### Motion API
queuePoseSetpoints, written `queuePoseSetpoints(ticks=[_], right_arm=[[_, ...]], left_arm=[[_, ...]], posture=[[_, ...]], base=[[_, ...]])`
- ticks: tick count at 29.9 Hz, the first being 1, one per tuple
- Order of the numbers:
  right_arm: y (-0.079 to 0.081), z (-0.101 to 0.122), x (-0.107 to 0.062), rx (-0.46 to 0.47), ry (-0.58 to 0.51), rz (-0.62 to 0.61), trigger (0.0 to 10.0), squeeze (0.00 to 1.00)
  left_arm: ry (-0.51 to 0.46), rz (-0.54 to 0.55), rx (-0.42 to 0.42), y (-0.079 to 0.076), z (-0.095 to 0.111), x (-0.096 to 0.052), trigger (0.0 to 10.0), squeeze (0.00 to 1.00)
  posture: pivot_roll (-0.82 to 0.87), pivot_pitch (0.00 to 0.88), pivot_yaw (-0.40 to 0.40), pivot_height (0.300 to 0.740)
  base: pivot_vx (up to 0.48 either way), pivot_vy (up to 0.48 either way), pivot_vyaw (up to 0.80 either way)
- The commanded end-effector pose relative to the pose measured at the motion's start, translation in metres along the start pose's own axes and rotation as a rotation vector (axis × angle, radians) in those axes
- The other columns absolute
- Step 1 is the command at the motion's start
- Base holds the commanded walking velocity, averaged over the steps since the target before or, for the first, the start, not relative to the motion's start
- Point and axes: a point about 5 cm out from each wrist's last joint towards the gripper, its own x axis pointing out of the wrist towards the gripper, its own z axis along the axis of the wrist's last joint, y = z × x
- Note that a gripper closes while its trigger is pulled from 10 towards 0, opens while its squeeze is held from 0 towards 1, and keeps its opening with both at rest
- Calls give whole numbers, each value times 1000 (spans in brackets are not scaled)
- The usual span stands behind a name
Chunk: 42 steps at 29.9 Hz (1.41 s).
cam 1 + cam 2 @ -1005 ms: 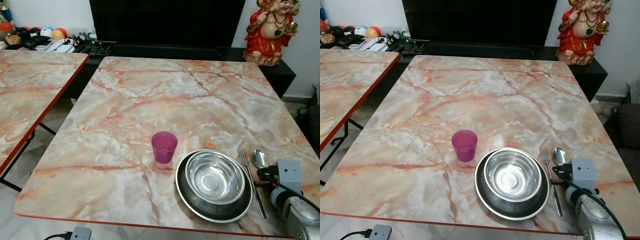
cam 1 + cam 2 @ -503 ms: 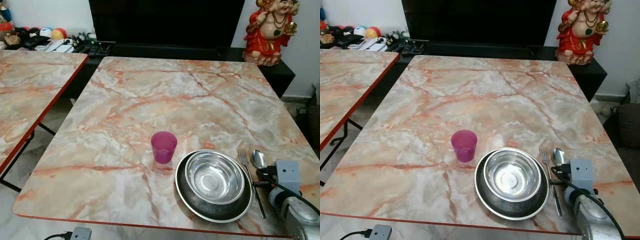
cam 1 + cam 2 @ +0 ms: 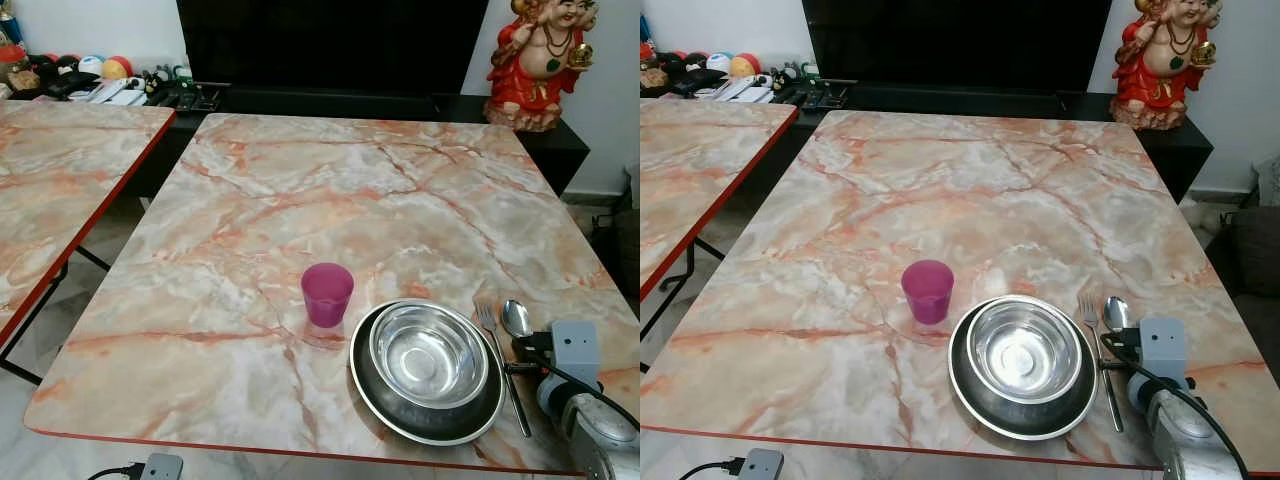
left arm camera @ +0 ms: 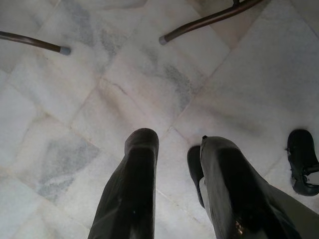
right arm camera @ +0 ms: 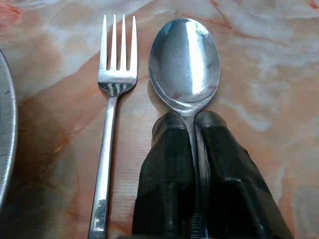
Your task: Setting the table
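A steel bowl (image 3: 428, 355) sits in a dark steel plate (image 3: 366, 388) near the front right of the marble table (image 3: 330, 210). A pink cup (image 3: 327, 294) stands upright just left of the plate. Right of the plate lie a fork (image 5: 112, 124) and a spoon (image 5: 184, 59), side by side on the tabletop. My right gripper (image 5: 189, 119) rests low at the table's front right corner, shut on the spoon's handle just behind its bowl. My left gripper (image 4: 179, 142) hangs over the tiled floor, its fingers (image 4: 142, 149) apart and holding nothing.
A second marble table (image 3: 60, 170) stands to the left across a narrow gap. Behind are a black cabinet (image 3: 330, 100) with small clutter (image 3: 100, 80) and a red statue (image 3: 540, 60). Table legs (image 4: 209, 20) and a black object (image 4: 304, 159) are on the floor.
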Motion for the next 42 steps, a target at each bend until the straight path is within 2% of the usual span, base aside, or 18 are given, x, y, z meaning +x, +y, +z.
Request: queuePoseSetpoints(ticks=[1,5,8,10,13,15,16,17,42], right_arm=[[3,-14,0,7,57,10,10000,282],[2,-14,0,7,58,7,10000,286],[3,-14,0,6,58,7,10000,545],[2,-14,0,5,59,4,10000,533],[2,-14,0,5,59,3,10000,490],[2,-14,0,5,60,2,10000,412],[2,-14,0,4,61,2,10000,251],[2,-14,0,3,62,0,10000,0],[10,-24,-2,-9,136,67,10000,0]], left_arm=[[36,-9,8,-2,-8,-1,10000,0],[36,-8,11,-2,-8,-1,10000,0],[37,-7,11,-1,-8,-1,10000,0],[37,-7,11,-1,-8,-2,10000,0],[36,-7,11,-1,-8,-2,10000,0],[36,-6,10,-1,-8,-2,10000,0],[36,-6,10,-1,-7,-1,10000,0],[36,-6,10,-1,-7,-1,10000,0],[33,-7,13,-2,-6,-1,10000,0]], posture=[[-110,122,9,740],[-109,121,9,740],[-109,121,10,740],[-109,121,10,740],[-109,121,10,740],[-109,121,10,740],[-109,120,10,740],[-108,120,10,740],[-111,119,9,740]], base=[[0,0,0],[0,0,0],[0,0,0],[0,0,0],[0,0,0],[0,0,0],[0,0,0],[0,0,0],[0,0,0]])
